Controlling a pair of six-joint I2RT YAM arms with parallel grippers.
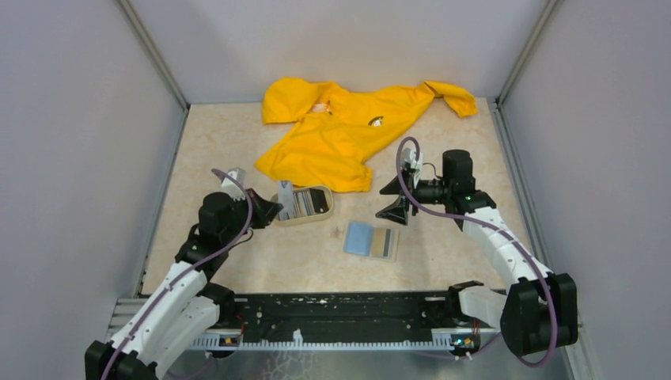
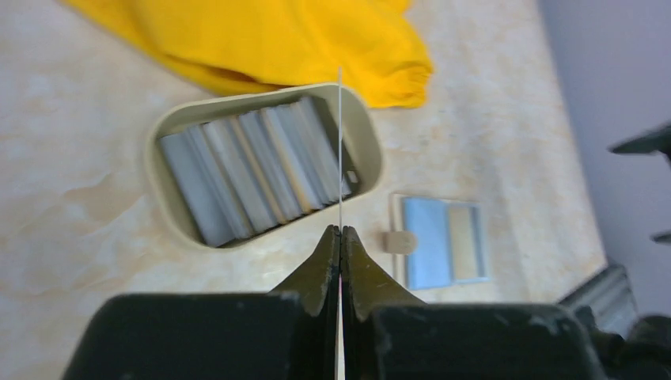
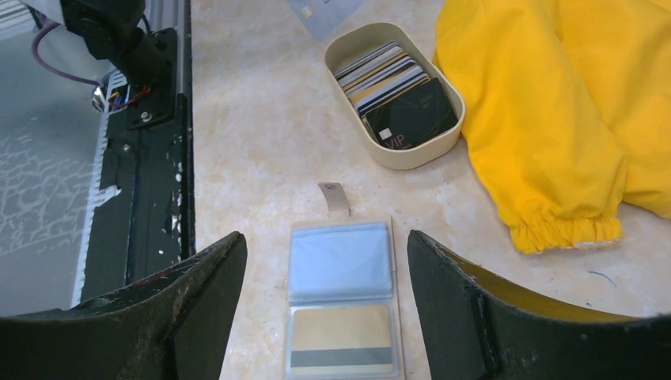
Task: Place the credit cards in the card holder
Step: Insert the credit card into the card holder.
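Left pincer [image 2: 340, 231] clamps one credit card [image 2: 340, 142], seen edge-on, seemingly above the rim of the tray [image 2: 373, 154]. Right pincer [image 3: 324, 241] gapes empty over the open card holder [image 3: 340, 265], which lies apart from the tray.

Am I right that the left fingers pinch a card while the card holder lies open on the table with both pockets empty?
Not quite: one pocket of the card holder already holds a gold card, as the right wrist view shows; the rest stands.
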